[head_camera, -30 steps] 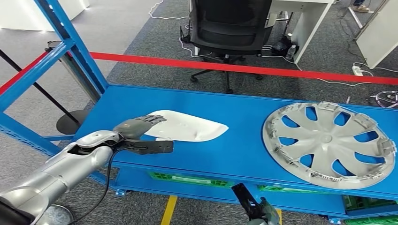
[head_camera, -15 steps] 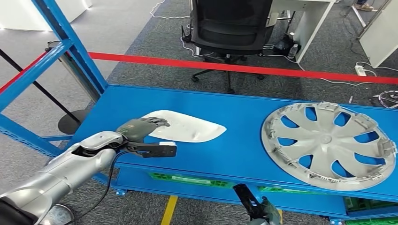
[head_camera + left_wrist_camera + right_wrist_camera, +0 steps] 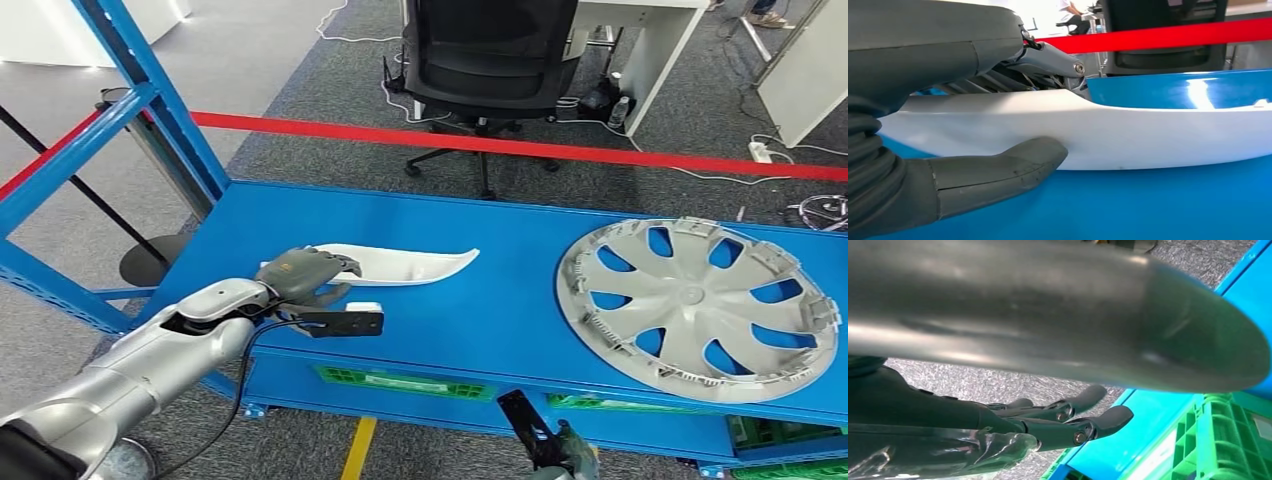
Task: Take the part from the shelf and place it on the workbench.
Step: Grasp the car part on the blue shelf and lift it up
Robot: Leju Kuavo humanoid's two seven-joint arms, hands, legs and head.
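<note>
White curved plastic part (image 3: 400, 265) sits tilted near the front-left corner of the blue shelf (image 3: 500, 300); my left hand (image 3: 300, 275) clamps its near end, fingers (image 3: 1048, 57) above, thumb below. Carrying to the table remains. My right hand (image 3: 1068, 422) hangs spread, empty.

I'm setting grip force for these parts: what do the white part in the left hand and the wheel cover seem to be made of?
White part: probably moulded plastic, smooth and semi-glossy; the left wrist view shows a thin curved shell with soft highlights. The left hand holds it.
Wheel cover: likely silver-painted plastic with a satin finish; thin spokes and small rim clips suggest moulding, though metal cannot be ruled out.
</note>
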